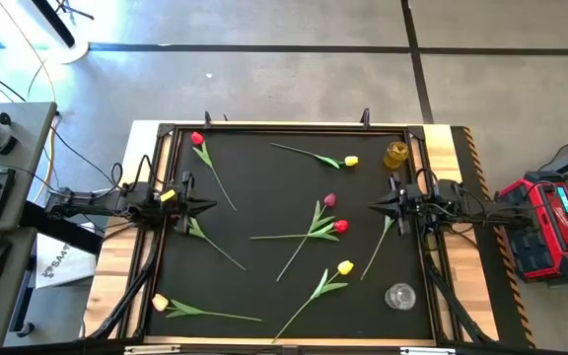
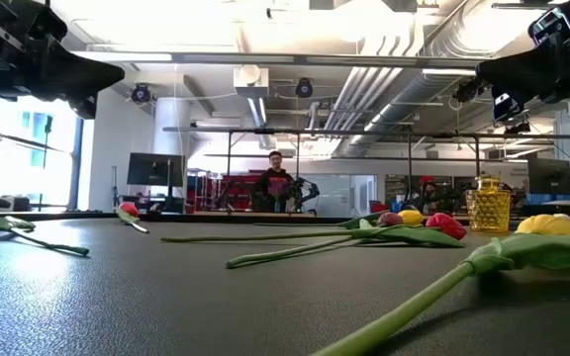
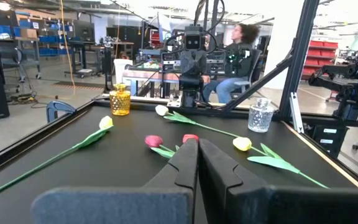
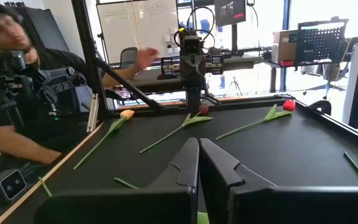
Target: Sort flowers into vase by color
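From above, the flowers (image 1: 328, 229) lay scattered across the black mat (image 1: 264, 187), the left gripper (image 1: 208, 206) at mid-left and the right gripper (image 1: 373, 206) at mid-right — low down, tulips crossed the foreground — and both wrist views showed fingers pressed together, empty.

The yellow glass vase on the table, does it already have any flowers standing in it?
No. In the high view the yellow vase stands without any stems in it, and the tulips all lie flat on the black mat.
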